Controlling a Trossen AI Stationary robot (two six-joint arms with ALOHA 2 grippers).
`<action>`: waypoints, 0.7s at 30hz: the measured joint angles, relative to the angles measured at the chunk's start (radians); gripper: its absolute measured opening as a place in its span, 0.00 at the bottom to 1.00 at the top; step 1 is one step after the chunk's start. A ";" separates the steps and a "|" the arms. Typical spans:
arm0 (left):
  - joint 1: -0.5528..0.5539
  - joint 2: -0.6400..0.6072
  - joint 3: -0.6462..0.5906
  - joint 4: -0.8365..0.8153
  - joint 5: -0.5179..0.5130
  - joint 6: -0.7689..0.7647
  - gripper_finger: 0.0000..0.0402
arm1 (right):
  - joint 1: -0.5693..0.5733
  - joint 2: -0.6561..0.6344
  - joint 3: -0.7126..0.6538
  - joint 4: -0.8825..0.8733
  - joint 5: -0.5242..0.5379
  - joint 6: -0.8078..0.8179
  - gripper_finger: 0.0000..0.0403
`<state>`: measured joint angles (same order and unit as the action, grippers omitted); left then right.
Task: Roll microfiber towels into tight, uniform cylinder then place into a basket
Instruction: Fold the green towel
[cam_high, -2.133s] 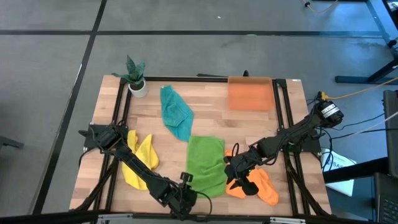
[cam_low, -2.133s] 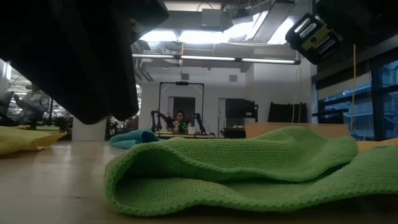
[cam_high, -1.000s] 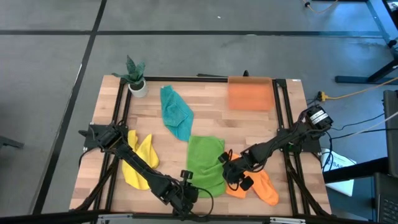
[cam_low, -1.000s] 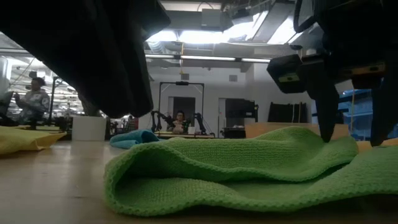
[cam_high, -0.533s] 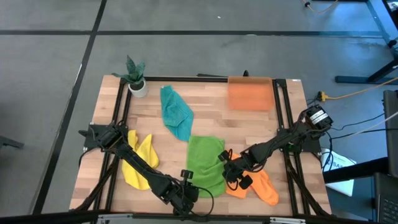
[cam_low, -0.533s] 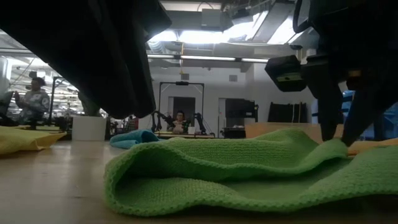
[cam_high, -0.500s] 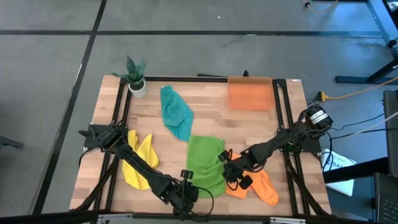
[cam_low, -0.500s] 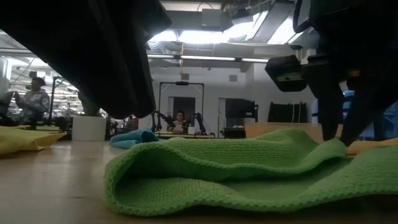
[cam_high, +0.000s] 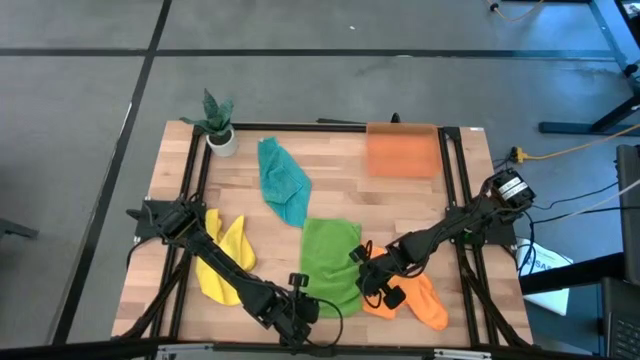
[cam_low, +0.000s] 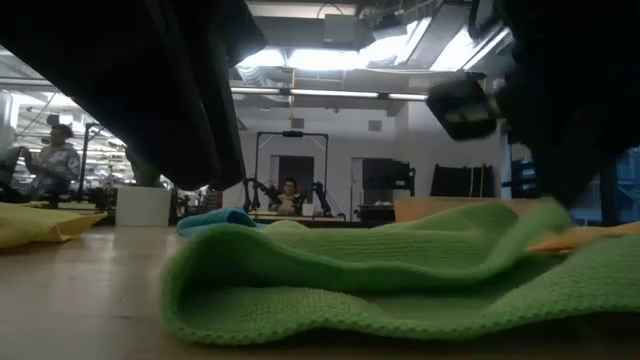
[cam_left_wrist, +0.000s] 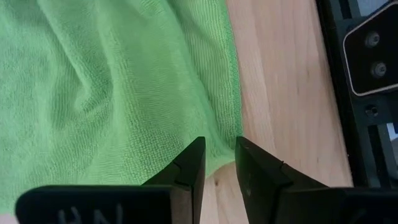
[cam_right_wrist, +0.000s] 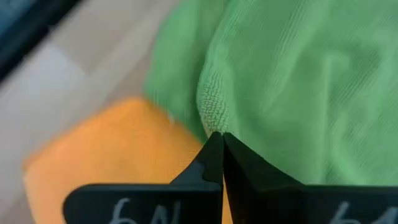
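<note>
The bright green towel lies crumpled on the near middle of the table, its folds in front of the low camera. My right gripper is at the towel's right edge, shut on it. My left gripper stands at the towel's near left corner. Its fingers are apart, with the towel's edge showing in the gap between them. I cannot tell whether they touch it. The orange towel lies flat just right of the green one. The orange basket stands at the far right. My right gripper pinches the green towel's hemmed right edge between its two shut fingers. The fingers slant down from the table's right side. That edge is drawn up into a small peak, while the rest of the towel lies on the table.
A yellow towel lies at the near left under my left arm. A teal towel lies toward the far middle. A potted plant stands in the far left corner. Black frame rails run along both sides of the table.
My right gripper's fingers stood apart on either side of the green towel's right edge a second ago and have shut on it. That edge has bunched between them and risen a little into a peak. The rest of the towel still lies on the table.
</note>
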<state>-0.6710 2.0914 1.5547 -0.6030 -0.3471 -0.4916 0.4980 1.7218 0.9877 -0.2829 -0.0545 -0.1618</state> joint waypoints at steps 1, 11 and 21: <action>-0.003 0.000 0.000 -0.007 0.000 0.000 0.19 | 0.003 0.000 0.015 -0.003 0.000 0.000 0.01; -0.040 -0.015 -0.001 -0.045 -0.006 -0.030 0.19 | 0.056 0.000 0.086 -0.023 -0.050 0.103 0.00; -0.045 -0.041 -0.001 -0.106 -0.033 -0.022 0.19 | 0.092 0.094 0.082 0.043 -0.051 0.131 0.00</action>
<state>-0.7162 2.0506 1.5539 -0.7095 -0.3796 -0.5140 0.5903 1.8158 1.0698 -0.2394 -0.1057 -0.0303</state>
